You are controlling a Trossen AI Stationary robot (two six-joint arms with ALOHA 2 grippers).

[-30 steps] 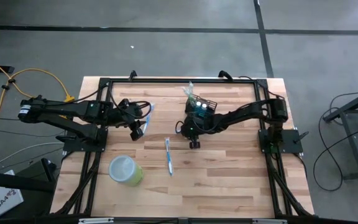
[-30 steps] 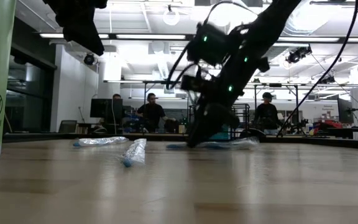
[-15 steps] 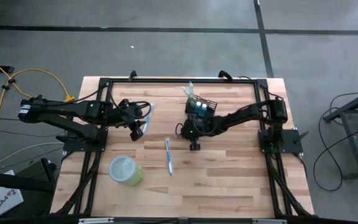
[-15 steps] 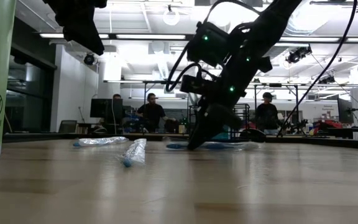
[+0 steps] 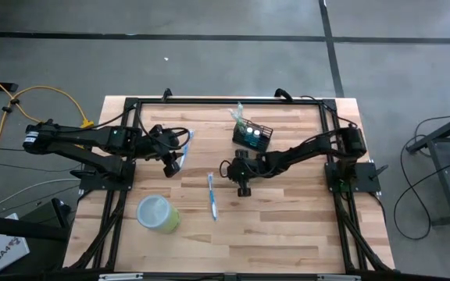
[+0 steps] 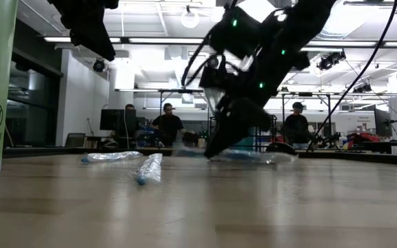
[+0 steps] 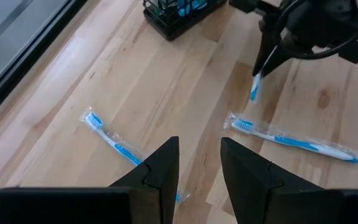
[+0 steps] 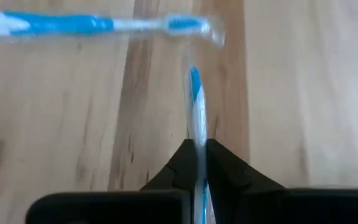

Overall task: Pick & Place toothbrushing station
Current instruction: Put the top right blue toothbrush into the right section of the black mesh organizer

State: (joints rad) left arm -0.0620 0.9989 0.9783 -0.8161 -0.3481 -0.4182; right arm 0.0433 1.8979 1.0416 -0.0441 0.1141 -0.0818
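I had the right gripper clamped tight on a wrapped blue-and-white toothbrush, holding it tip-down above the table near a second wrapped toothbrush lying flat on the wood. The toothbrushing station, a small black mesh basket, sat toward the far edge of the table, just beyond that gripper. My left gripper hung partly open over a third toothbrush, holding nothing, with the light-green cup at the near left.

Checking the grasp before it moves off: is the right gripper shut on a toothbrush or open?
Shut on it: the right gripper pinches a wrapped toothbrush, lifted off the table.
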